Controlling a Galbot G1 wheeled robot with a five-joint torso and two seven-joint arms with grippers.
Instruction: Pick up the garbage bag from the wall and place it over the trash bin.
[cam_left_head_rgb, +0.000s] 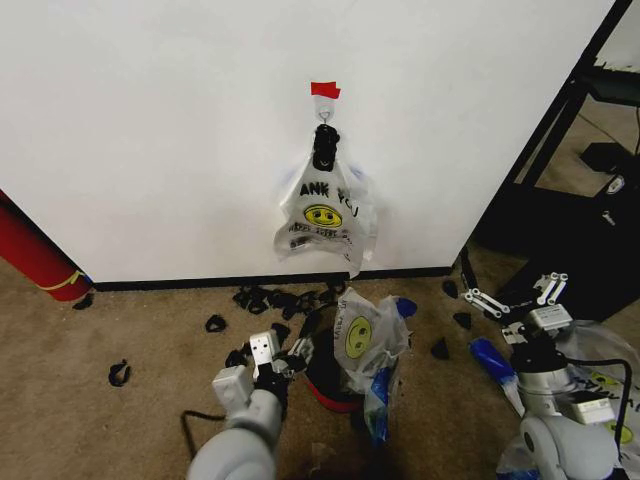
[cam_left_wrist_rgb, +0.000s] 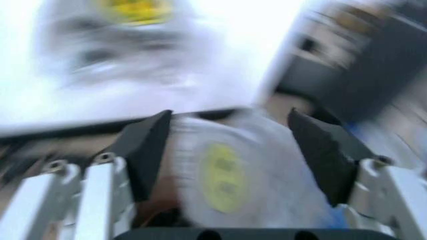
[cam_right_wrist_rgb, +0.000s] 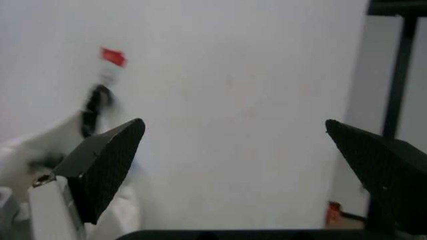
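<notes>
Head view: the white wall (cam_left_head_rgb: 150, 130) carries a bunch of printed bags (cam_left_head_rgb: 325, 215) hanging from a black clip (cam_left_head_rgb: 325, 148) beneath red tape (cam_left_head_rgb: 324, 90). On the carpet below, the garbage bag (cam_left_head_rgb: 362, 338), smiley face outward, is draped over the trash bin (cam_left_head_rgb: 325, 385), whose red base is visible. The left gripper (cam_left_head_rgb: 281, 357) sits just beside the bin, jaws apart; in its wrist view the garbage bag (cam_left_wrist_rgb: 227, 175) lies between them without being clamped. The right gripper (cam_left_head_rgb: 515, 296) is held well apart to the right, jaws spread wide, facing the wall (cam_right_wrist_rgb: 253, 100). Black scraps (cam_left_head_rgb: 270, 298) litter the floor along the baseboard (cam_left_head_rgb: 200, 283).
</notes>
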